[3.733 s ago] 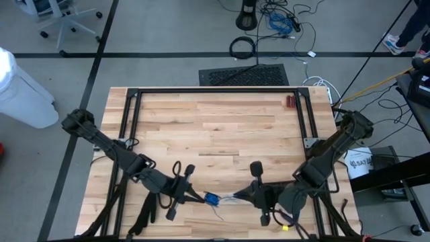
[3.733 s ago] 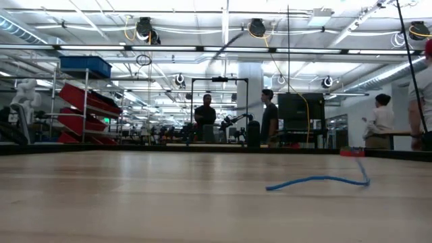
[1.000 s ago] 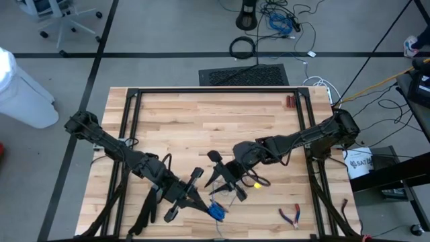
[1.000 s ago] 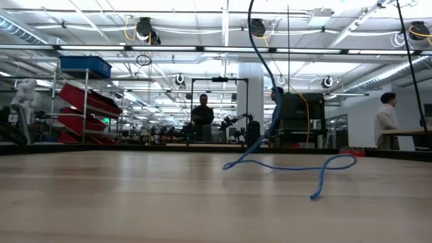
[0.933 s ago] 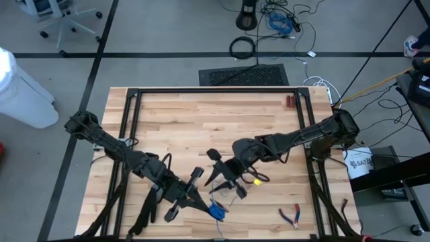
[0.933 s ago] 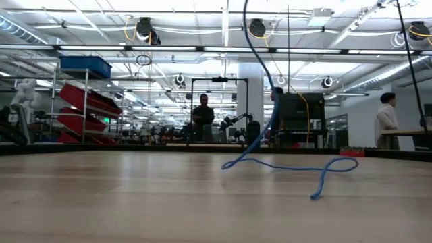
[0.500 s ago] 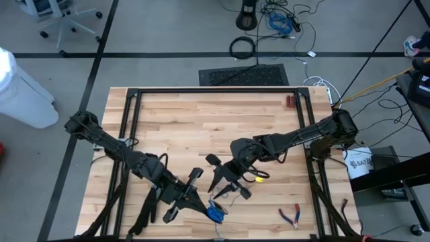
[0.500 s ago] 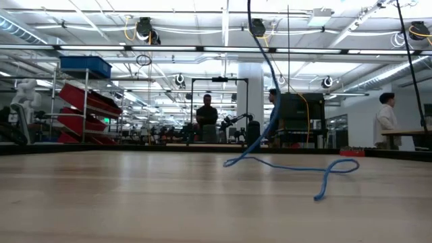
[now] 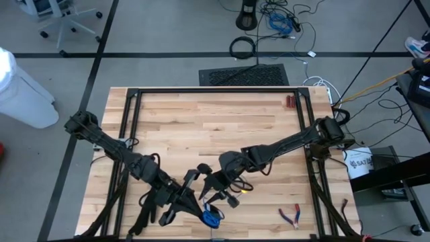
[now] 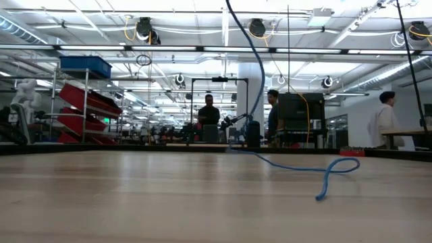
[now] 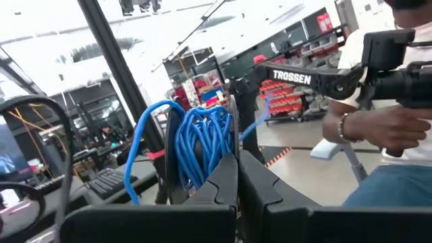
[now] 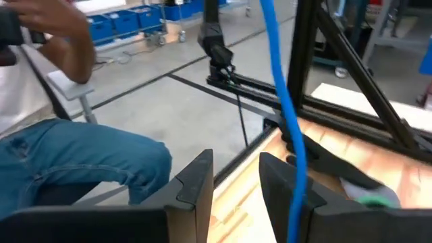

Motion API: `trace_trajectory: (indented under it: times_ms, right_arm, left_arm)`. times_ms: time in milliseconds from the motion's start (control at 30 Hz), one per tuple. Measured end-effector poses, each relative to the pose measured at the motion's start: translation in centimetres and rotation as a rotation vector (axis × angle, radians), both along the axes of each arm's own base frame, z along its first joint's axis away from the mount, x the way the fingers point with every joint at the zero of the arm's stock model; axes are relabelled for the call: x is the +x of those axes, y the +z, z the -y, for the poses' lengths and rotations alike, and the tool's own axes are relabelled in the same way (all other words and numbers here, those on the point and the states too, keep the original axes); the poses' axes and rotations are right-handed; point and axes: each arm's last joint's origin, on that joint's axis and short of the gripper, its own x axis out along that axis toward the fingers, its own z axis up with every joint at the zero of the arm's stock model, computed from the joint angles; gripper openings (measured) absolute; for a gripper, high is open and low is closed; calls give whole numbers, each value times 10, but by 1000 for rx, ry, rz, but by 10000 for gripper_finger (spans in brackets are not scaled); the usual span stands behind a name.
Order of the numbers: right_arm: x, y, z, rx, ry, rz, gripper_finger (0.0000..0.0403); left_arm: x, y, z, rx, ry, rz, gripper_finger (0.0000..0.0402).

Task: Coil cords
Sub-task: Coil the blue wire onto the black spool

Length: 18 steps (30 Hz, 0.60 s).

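Beside the blue cord (image 9: 212, 216) — red-handled pliers (image 9: 291, 215)

- I'm working in a big robotics lab: shelves (image 10: 84, 108) of red and blue bins, ceiling lights (image 10: 256, 27).
- People (image 10: 209, 116) stand behind my wooden table (image 9: 215, 128).

The table (image 9: 222, 124) is pale butcher-block wood in narrow strips, with a soft satin sheen in the low view. A matt black metal frame (image 9: 213, 90) runs round its edge. The cord (image 11: 199, 138) looks like smooth blue plastic sheathing (slightly glossy where it is wound). The fingers (image 12: 192, 185) are matt dark plastic. The pliers (image 9: 291, 216) have red handles, seemingly rubbery.
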Motion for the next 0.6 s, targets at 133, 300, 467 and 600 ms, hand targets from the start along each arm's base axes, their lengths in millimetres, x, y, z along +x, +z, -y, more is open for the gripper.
trace_trajectory:
  times_ms: [133,300,467,600]
  right_arm:
    - [-2,1,1,-17,-50,-25,92]
    - [-17,12,6,-31,-83,-125,93]
    - [-31,18,9,-40,-87,-222,123]
    - [-35,17,1,-48,-72,-247,150]
  left_arm:
    - [0,0,0,-2,7,2,0]
    - [0,1,0,-6,5,7,0]
    - [-1,1,0,-6,5,8,0]
    - [-1,1,0,-6,6,8,0]
